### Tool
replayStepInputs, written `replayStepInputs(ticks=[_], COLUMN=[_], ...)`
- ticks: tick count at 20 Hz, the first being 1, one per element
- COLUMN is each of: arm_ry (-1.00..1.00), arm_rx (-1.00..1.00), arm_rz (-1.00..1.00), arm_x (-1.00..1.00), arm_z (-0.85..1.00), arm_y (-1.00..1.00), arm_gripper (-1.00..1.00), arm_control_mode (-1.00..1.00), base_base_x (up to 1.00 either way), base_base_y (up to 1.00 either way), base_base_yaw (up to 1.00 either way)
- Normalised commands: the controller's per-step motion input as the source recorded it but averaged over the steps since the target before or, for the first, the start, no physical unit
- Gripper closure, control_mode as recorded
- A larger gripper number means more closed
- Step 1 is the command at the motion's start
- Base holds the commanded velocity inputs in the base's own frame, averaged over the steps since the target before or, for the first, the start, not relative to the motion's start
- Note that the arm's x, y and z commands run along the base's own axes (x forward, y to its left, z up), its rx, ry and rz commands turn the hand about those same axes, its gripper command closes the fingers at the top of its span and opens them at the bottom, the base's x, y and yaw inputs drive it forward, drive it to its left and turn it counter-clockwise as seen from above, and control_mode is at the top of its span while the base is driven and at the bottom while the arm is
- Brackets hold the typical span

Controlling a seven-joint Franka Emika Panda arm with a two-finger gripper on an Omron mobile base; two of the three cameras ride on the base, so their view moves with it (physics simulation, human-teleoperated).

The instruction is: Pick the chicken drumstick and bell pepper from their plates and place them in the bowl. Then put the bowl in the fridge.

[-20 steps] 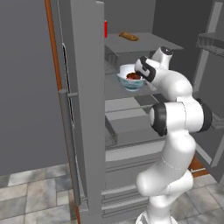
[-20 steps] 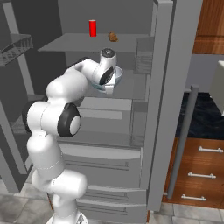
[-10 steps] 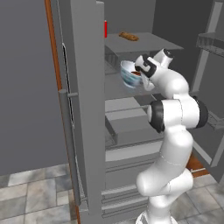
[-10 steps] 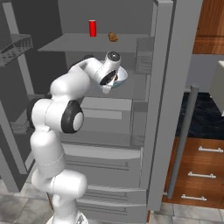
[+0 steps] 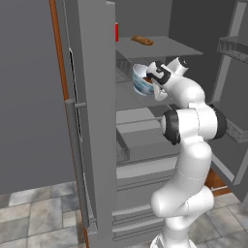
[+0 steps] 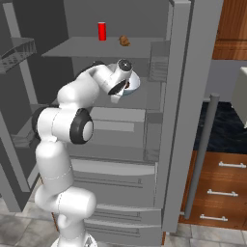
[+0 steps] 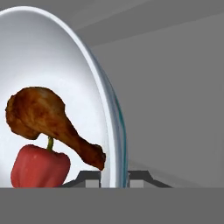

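Pincer: you see it clamped on the bowl rim | bowl: tilted, inside the open fridge above a shelf | drumstick and pepper: in the bowl, touching

The bowl and bell pepper run off the picture's edge, probably hiding more.

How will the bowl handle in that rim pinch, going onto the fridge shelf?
The bowl looks rigid and smooth, so the claw, shut on its thin rim, may slip. Tilted steeply, the drumstick and pepper could slide out. Its small foot probably seats stably.
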Motion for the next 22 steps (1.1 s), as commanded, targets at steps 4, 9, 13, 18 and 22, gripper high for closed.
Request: replayStepInputs(ticks=[4,9,13,18,22], arm_ry=[-0.01,0.00,0.00,0.00,-0.04], arm_rx=[-0.05,-0.04,-0.04,-0.03,0.00], arm_rz=[0.00,0.00,0.00,0.00,0.00], arm_x=[0.28,0.31,0.13,-0.01,-0.21], arm_z=[-0.21,-0.19,-0.15,-0.02,0.00], arm_y=[0.23,0.16,0.06,0.00,0.05], arm_gripper=[1.00,1.00,1.00,-1.00,-1.00], arm_control_mode=[-1.00,-1.00,-1.00,-1.00,-1.00], base_base_x=[0.00,0.00,0.00,0.00,0.00], base_base_y=[0.00,0.00,0.00,0.00,0.00], base_base_yaw=[0.00,0.00,0.00,0.00,0.00])
